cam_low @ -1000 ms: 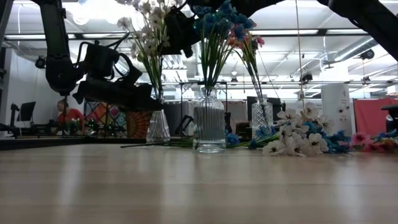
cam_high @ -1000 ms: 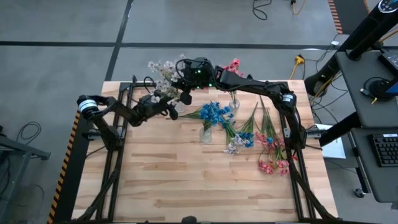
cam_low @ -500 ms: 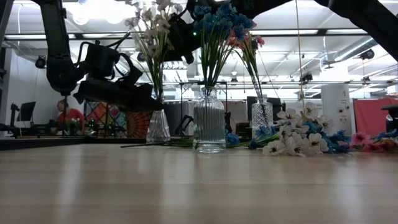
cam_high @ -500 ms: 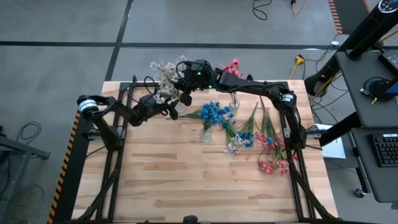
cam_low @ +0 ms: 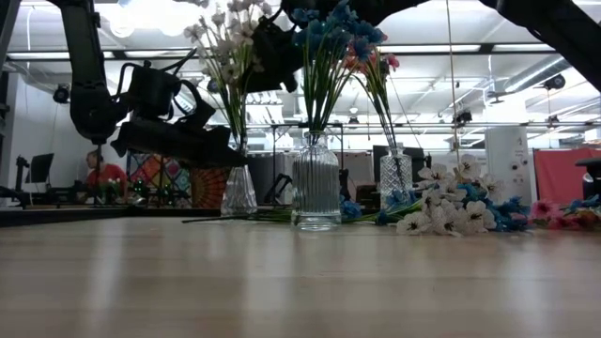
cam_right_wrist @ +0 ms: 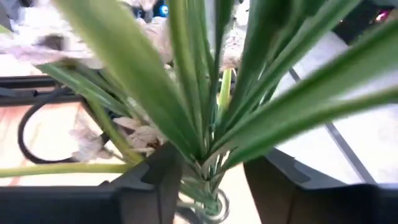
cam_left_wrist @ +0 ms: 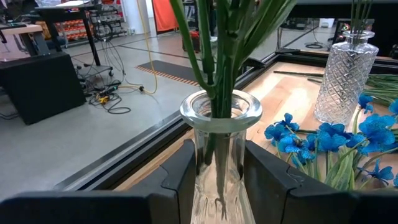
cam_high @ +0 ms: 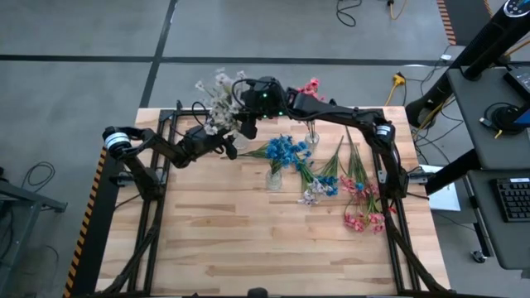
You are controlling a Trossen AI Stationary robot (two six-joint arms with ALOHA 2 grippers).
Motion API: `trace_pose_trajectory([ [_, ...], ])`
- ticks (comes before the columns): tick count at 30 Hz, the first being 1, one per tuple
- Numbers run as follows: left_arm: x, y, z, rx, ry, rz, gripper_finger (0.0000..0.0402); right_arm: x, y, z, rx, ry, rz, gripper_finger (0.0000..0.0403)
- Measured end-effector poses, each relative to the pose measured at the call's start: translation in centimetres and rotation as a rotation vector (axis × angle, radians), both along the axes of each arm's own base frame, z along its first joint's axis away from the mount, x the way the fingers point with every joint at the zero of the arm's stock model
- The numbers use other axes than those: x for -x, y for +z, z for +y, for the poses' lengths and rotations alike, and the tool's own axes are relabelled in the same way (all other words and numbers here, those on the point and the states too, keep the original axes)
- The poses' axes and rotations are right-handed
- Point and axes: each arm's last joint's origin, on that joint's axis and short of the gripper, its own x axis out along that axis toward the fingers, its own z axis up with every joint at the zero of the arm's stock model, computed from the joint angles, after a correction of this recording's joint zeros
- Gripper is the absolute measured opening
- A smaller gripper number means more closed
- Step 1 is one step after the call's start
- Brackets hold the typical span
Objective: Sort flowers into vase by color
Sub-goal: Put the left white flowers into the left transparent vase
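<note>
Left wrist view – left fingers [cam_left_wrist: 214, 180] clamp the clear vase [cam_left_wrist: 219, 149]; right fingers [cam_right_wrist: 205, 180] released around white flowers' [cam_high: 217, 93] stems

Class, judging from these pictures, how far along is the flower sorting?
Done: blue flowers and pink flowers stand in vases. In hand: white flowers stand in the vase gripped by the left gripper, right gripper around their stems. Left: loose sprays on the table.

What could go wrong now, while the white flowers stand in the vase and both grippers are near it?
1. The left gripper clamps the narrow clear vase; pulling away carelessly may tip it.
2. The right gripper has its fingers around the white flowers' stems; retreating may snag the leaves and lift the spray out.
</note>
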Motion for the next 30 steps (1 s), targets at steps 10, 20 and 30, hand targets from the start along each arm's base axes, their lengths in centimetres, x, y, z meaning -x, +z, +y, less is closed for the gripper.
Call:
trace_pose_trajectory([
  [10, 0.0, 0.0, 0.0, 0.000, 0.001, 0.000, 0.0097, 0.8, 2.7, 0.3, -0.024, -0.037, 0.033, 0.0217],
  [20, 0.0, 0.0, 0.0, 0.001, 0.002, 0.001, 0.0097, 1.2, 5.1, 0.3, 0.029, -0.057, -0.018, 0.0207],
  [30, 0.0, 0.0, 0.1, 0.001, 0.004, 0.002, 0.0097, 0.6, 4.3, 0.1, 0.043, -0.057, -0.038, 0.0092],
])
